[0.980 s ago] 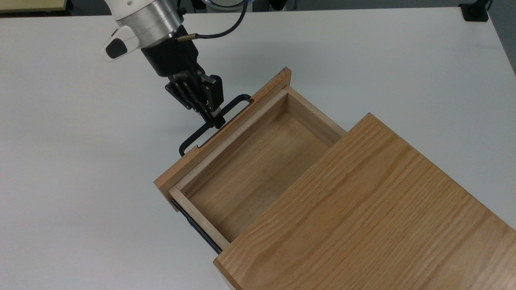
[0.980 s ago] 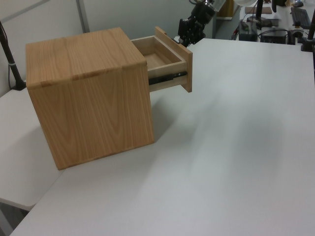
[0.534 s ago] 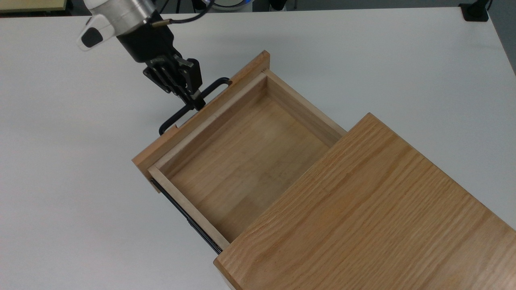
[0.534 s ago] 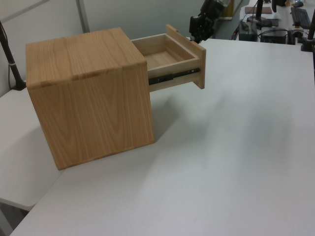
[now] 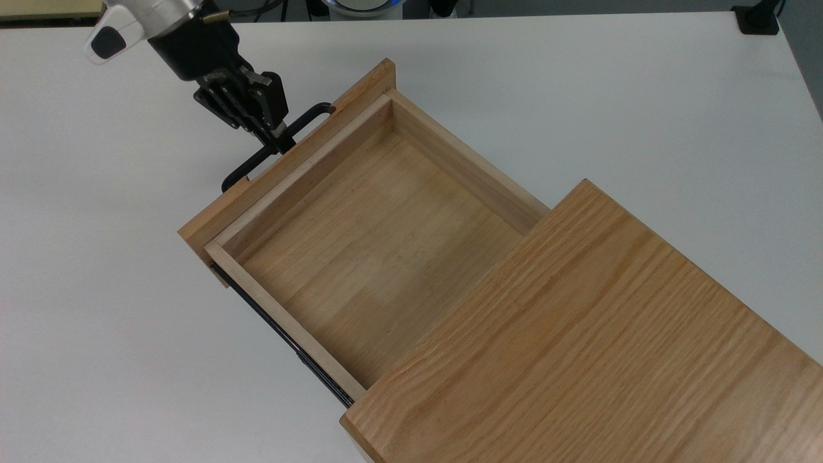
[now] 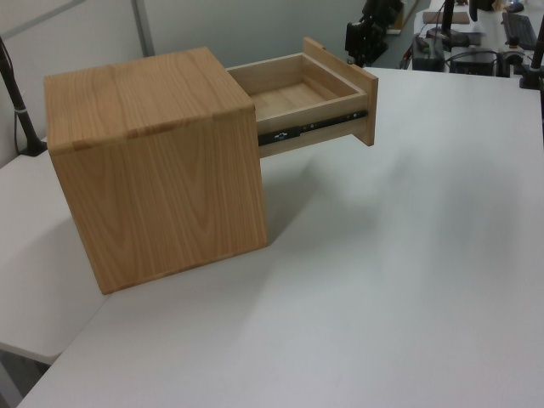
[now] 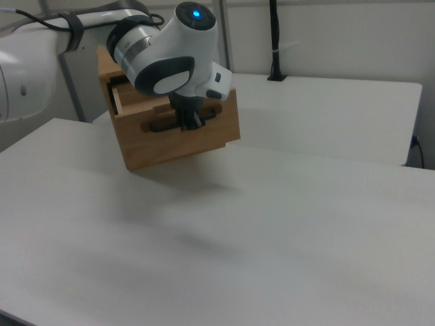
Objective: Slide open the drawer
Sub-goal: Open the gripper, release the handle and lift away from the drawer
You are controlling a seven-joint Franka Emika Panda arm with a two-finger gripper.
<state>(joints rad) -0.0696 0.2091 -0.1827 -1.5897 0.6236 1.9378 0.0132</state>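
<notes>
Black two-finger pincer [image 5: 278, 138] grips the thin black bar handle [image 5: 278, 146] of the one shallow light-oak wooden drawer [image 5: 360, 238], which sticks far out of the oak cabinet [image 6: 153, 161] (empty inside) on the white table [image 5: 643, 103]; one white arm [image 7: 163, 51] slants down to it.

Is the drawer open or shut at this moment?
Open. The drawer is slid well out of the cabinet, its empty floor and black side rail exposed; the gripper is at its handle.
</notes>
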